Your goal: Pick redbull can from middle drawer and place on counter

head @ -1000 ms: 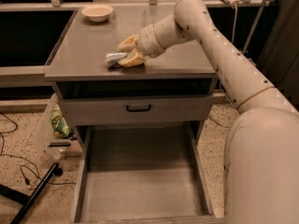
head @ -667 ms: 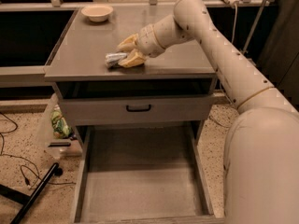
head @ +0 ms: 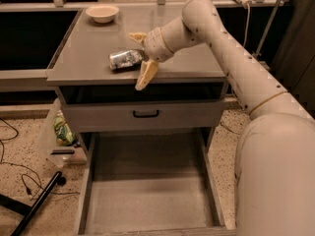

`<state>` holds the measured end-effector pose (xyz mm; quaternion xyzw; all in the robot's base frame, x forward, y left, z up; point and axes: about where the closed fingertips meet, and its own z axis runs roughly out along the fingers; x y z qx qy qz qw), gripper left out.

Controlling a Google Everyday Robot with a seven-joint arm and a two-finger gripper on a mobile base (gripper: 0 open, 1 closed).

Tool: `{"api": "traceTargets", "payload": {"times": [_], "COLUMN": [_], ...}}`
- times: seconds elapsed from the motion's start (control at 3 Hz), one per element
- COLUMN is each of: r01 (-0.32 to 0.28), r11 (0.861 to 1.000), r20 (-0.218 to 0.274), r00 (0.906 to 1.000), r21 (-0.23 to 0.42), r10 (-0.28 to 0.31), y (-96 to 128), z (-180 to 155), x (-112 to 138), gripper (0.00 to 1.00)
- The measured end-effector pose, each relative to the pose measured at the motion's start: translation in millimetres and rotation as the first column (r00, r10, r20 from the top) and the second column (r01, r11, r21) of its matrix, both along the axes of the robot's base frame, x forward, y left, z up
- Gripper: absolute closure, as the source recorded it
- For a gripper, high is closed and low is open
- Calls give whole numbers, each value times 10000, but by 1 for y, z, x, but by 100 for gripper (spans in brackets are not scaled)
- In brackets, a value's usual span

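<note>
The redbull can [head: 123, 59] lies on its side on the counter [head: 83, 48], near the front edge. My gripper [head: 136, 61] is open, with one finger behind the can's right end and the other finger [head: 145, 75] hanging over the counter's front edge. The can rests on the counter between the spread fingers. The middle drawer [head: 147, 191] is pulled out below, its bare floor showing with nothing in it.
A cream bowl [head: 102, 13] stands at the counter's back left. A closed drawer front with a black handle [head: 146, 113] sits above the open drawer. A clear bag with green contents [head: 61, 129], a black pole [head: 34, 205] and cables lie on the floor at left.
The gripper's fingers have spread apart from around the can. The can now lies free on the counter. The arm has stayed in about the same place.
</note>
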<state>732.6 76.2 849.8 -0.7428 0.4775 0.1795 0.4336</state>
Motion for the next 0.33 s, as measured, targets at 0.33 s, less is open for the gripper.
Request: {"api": "traceTargets", "payload": {"times": [0.33], "r01": [0], "r11": [10000], "r20": [0], "r00": [10000], "r21": [0], "r10": [0], "y": [0], "z": [0], "x": [0], "gripper": [0]}}
